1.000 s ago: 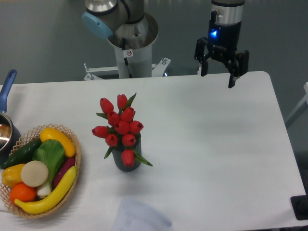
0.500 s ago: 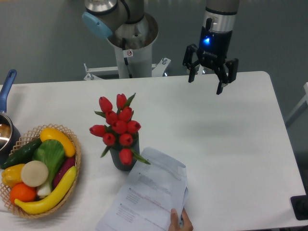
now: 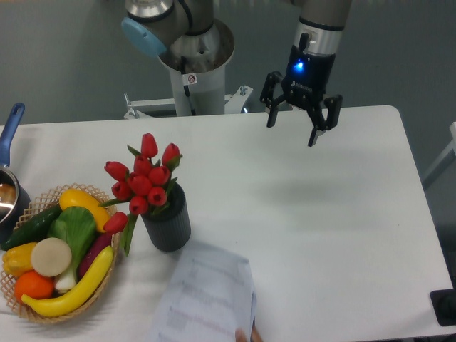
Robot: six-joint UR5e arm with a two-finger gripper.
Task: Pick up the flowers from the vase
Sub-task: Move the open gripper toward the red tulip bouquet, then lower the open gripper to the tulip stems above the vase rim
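Gripper [image 3: 291, 131]: we see it in the upper centre-right, jaws spread, holding nothing | flowers [image 3: 140, 182]: left of centre, in the vase [image 3: 167, 221] — leaning left toward the basket [image 3: 110, 231] | paper sheet [image 3: 206, 301]: bottom centre, just beside the vase.

the flowers [image 3: 140, 184] hide their own stems inside the vase [image 3: 167, 220]. at the desk's [image 3: 320, 214] left edge the blue-handled pot [image 3: 8, 178] is cut by the frame. at the near edge a blurred sheet of paper [image 3: 206, 296] runs out of view, with only a sliver of a hand [image 3: 244, 335] showing.
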